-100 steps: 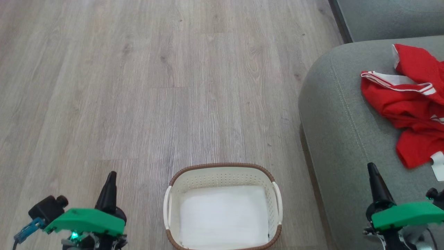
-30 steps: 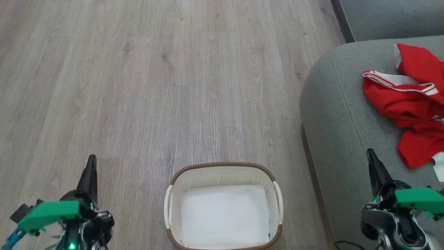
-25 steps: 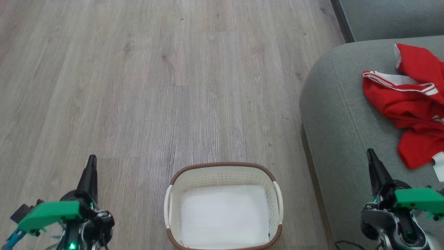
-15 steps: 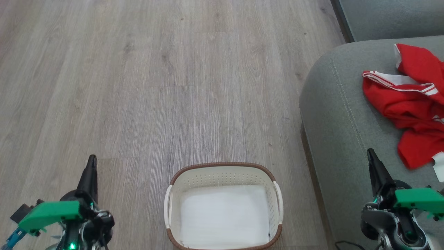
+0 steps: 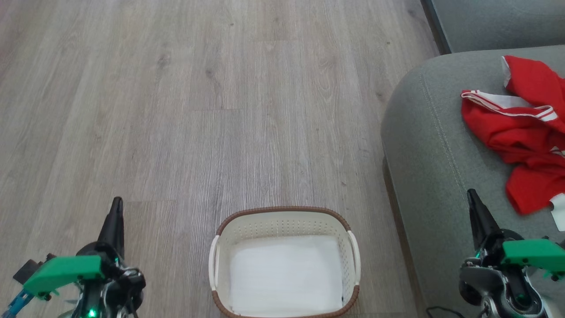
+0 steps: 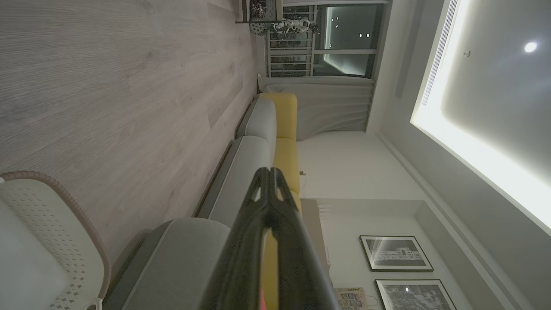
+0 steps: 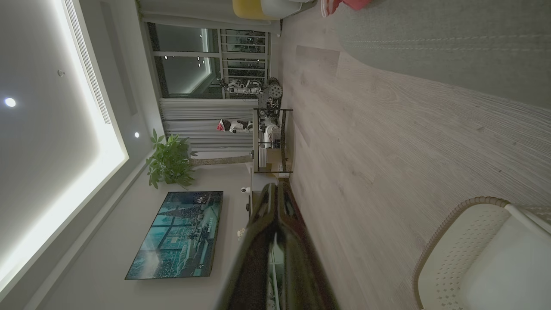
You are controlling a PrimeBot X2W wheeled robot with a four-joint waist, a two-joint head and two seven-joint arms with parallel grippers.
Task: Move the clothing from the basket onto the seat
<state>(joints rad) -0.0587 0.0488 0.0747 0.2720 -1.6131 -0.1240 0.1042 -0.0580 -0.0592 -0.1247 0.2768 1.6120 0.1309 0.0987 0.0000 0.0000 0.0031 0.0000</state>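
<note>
Head view, item one: the clothing [image 5: 507, 128], red with white stripe trim, lies crumpled on the seat [image 5: 428, 154] at far right, well apart from the basket [image 5: 282, 223]. The basket, white with a brown rim, stands on the wood floor [image 5: 198, 110] near the seat's side and holds a flat white liner sheet [image 5: 284, 274]. Left tool [image 5: 116, 205]: fingers pressed together, nothing held, over the floor left of the basket. Right tool [image 5: 471, 195]: likewise closed and empty, over the seat's near edge, apart from the clothing.

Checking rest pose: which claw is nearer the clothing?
The right claw, by the seat where the red clothing lies; the left claw is beyond the basket, over wood floor.
</note>
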